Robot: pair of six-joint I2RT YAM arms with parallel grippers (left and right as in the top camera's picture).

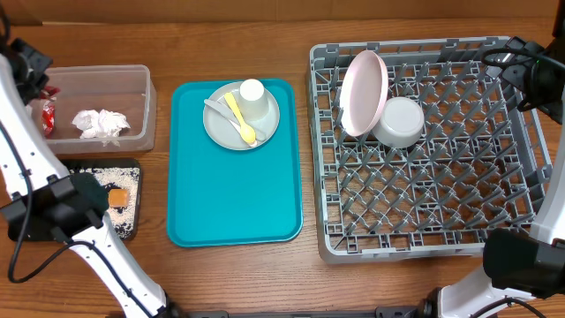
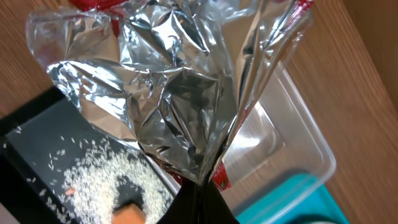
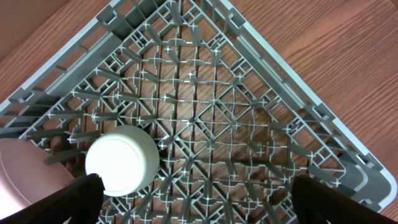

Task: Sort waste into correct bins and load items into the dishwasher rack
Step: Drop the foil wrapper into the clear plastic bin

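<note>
Foil decides the coming move. The crumpled silver foil wrapper (image 2: 180,93) is pinched at one gathered corner by the left gripper (image 2: 205,196), whose jaws are clamped tight on it. From there the sheet fans away from the fingers, thin, mirror-bright and sharply creased, with red showing at its edges.

In the overhead view it hangs at the 9 o'clock end of the clear plastic tub (image 1: 132,79). The tub's long axis runs from 9 to 3 o'clock, so its open middle lies toward 3 o'clock from the wrapper. The crumpled white napkin (image 1: 99,124), soft and matte, already rests there. I cannot tell whether the foil is wholly inside the tub's wall.

The shallow black tray (image 2: 37,134) sits at 6 o'clock from the tub and holds loose white rice grains (image 2: 106,174) and the small orange food cube (image 1: 117,198).

The right gripper (image 3: 205,193) is spread wide and empty over the grey rack (image 1: 424,203) near the upturned white bowl (image 3: 121,160), well apart from the tub.
</note>
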